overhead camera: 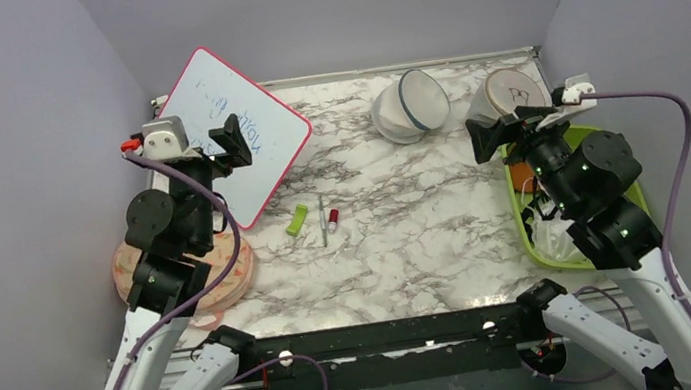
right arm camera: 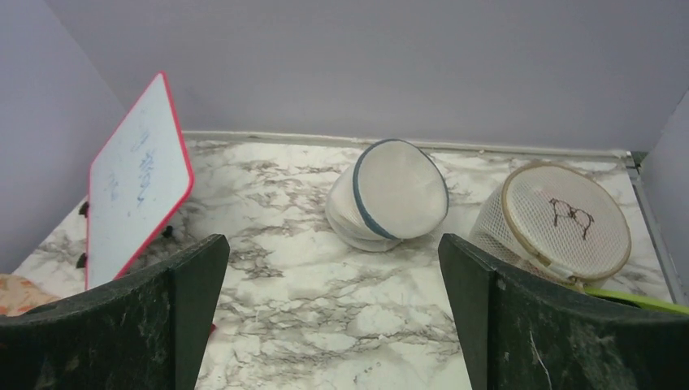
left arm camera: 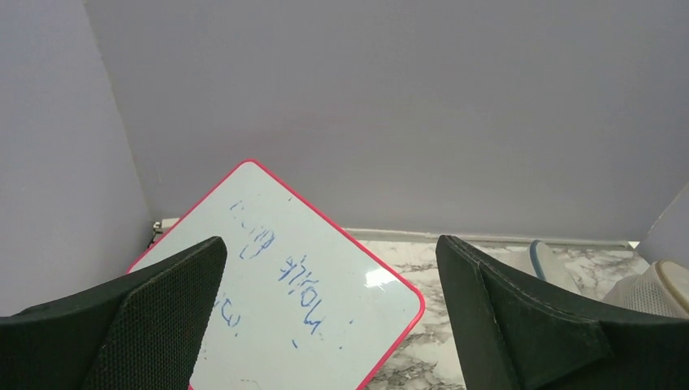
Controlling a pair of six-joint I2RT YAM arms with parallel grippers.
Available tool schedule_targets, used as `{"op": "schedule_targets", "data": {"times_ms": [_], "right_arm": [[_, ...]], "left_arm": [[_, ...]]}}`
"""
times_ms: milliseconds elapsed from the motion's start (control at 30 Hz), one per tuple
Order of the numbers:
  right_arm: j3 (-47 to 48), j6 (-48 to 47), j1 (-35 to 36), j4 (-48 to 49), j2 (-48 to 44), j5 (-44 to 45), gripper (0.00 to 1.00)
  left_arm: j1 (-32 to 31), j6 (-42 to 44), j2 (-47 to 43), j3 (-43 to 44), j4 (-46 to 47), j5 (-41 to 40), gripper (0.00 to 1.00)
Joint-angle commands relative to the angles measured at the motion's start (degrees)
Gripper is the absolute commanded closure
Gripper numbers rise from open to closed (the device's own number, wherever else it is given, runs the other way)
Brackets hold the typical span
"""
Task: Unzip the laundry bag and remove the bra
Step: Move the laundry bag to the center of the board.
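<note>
- Near L: pink round stack (overhead camera: 230,271) sits under the L arm's elbow. Near R: green tray (overhead camera: 523,228) with a clear plastic bag (overhead camera: 554,238) in it, R arm over it. A low swing from either arm could knock these.
- Mid desk (overhead camera: 410,257): green marker (overhead camera: 297,219), thin stick (overhead camera: 322,220) and red-capped piece (overhead camera: 333,219) lie close together. None are task items, but L arm could sweep them if you cross low.
- Left tool (overhead camera: 232,141) (left arm camera: 329,268): released, jaws wide apart, nothing between, held up off the desk facing the whiteboard (overhead camera: 208,97) (left arm camera: 301,284). The board looks propped at a tilt, so a nudge would likely tip it.
- Right tool (overhead camera: 493,133) (right arm camera: 333,260): also released, jaws wide, empty, raised and aimed at the far desk.
- Laundry bag (overhead camera: 410,106) (right arm camera: 390,195): far centre of the desk, tilted up on its side, dark zipper rim looks closed. Task not started imo.
- Bra: not seen as a separate thing. Prob. inside the bag, but white on white, so can't tell.
- P7 case (overhead camera: 514,90) (right arm camera: 561,219): just R of the bag, near but apart, closer to the R tool. Main risk is grabbing this one by mistake.
- Zipper pull: too small to find in any view. Going in blind likely pinches mesh, not the tab.
- Bag is on edge, so a one-tool tug prob. rolls or drags it. Pin it w/ the other tool first.
</note>
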Motion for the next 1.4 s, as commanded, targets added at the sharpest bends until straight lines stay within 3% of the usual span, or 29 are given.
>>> {"op": "schedule_targets", "data": {"times_ms": [0,333,667,900,1100,1200,1367], "right_arm": [[-3.5,3.1,-3.2,5.9,2.5,-1.7,0.0],[-9.4,8.6,-10.2,10.8,12.1,-6.7,0.0],[-8.6,8.9,-13.2,15.2,29.1,-18.8,0.0],[-0.5,7.2,-13.7,16.7,44.2,-27.8,0.0],[11.0,0.4,-13.8,15.4,56.5,-33.7,0.08],[15.4,-2.4,-13.4,15.1,61.5,-32.2,0.17],[23.6,-6.3,-11.1,10.9,69.2,-20.8,0.28]], "left_arm": [[2.2,-2.7,2.4,-1.6,3.0,5.5,0.01],[4.6,-5.0,7.5,-7.0,8.2,16.5,0.01],[4.9,-8.0,13.7,-9.8,12.4,28.5,0.01],[4.5,-10.0,17.7,-9.7,14.9,36.8,0.01],[1.9,-8.3,18.8,-9.1,14.0,37.2,0.01],[0.5,-7.3,19.4,-8.6,13.2,37.1,0.01],[-0.7,-5.7,20.8,-7.9,11.8,36.1,0.01]]}}
